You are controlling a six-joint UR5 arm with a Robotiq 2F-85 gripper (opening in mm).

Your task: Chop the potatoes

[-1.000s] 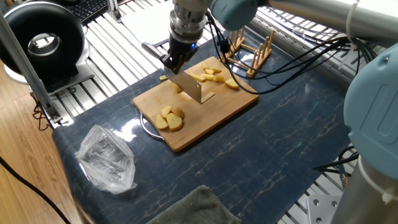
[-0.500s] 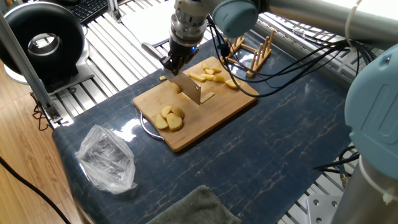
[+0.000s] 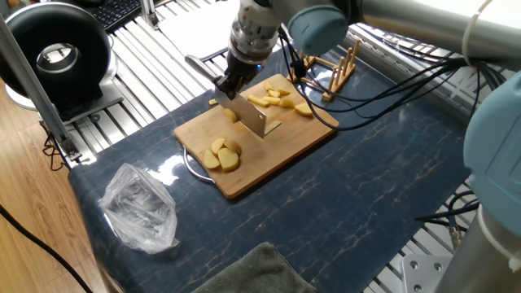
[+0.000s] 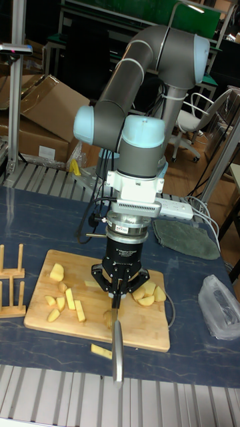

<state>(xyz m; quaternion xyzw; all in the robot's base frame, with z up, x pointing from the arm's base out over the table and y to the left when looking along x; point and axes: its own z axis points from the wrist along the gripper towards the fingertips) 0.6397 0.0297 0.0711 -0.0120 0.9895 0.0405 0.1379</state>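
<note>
Broadly, a dark blue marbled cloth (image 3: 383,163) covered the table, and on it lay a rectangular bamboo board (image 3: 281,150) with a smooth pale grain. The potatoes (image 3: 281,99) were pale yellow and matte, with skin still on some pieces: wedges and sticks lay scattered over the board's far end, a cluster of rounded slices (image 3: 221,155) overlapped near its front edge, and one stick (image 4: 101,351) lay off the board on the cloth. Above the board's middle, the gripper (image 3: 230,84) pointed down with its dark fingers closed on the handle of a knife (image 3: 244,114), whose flat, shiny steel blade met the board close beside a small potato piece (image 3: 231,115). Behind the board stood a slatted wooden rack (image 3: 330,72). A crumpled clear plastic bag (image 3: 138,207) sat on the cloth's near corner, and a folded grey-green towel (image 3: 252,273) with a nubbly weave lay at the front edge.
</note>
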